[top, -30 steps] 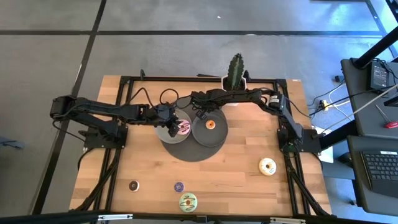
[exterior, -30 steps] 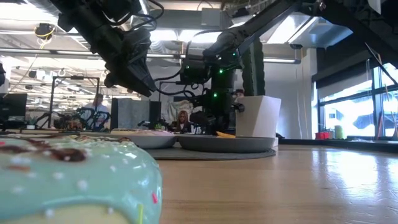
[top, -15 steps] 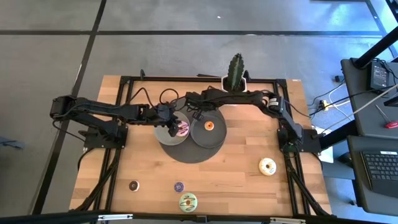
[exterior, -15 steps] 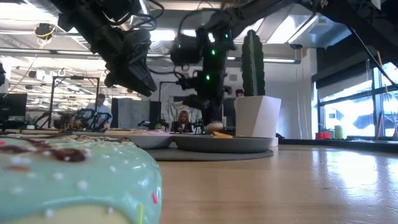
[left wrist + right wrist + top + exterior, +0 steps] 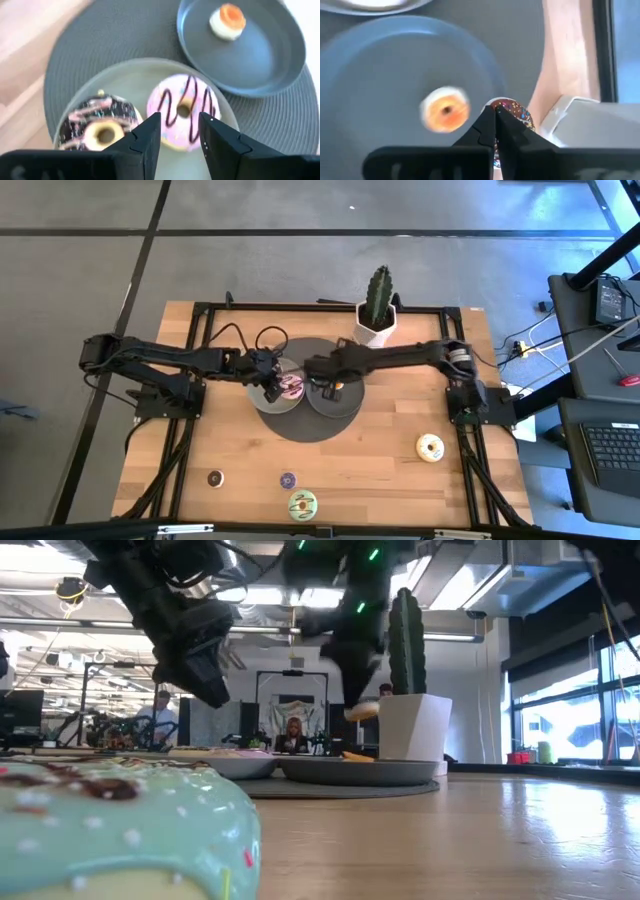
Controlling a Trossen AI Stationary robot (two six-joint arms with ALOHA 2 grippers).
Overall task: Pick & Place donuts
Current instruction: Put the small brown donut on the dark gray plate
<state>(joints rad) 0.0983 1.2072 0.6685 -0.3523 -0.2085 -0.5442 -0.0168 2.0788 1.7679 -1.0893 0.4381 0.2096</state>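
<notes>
Cactus (image 5: 380, 292) behind plates — green donut (image 5: 110, 830) fills foreground.

Even overhead light, blurred wrist views

Grey floor (image 5: 90, 240), wooden table (image 5: 400, 450) – bright windows (image 5: 575, 720), ceiling lights.

Setting: you face an open-plan office lab | evidence: ceiling strip lights (image 5: 70, 625), seated people (image 5: 295, 735), side desk with keyboard (image 5: 607, 446).
</notes>
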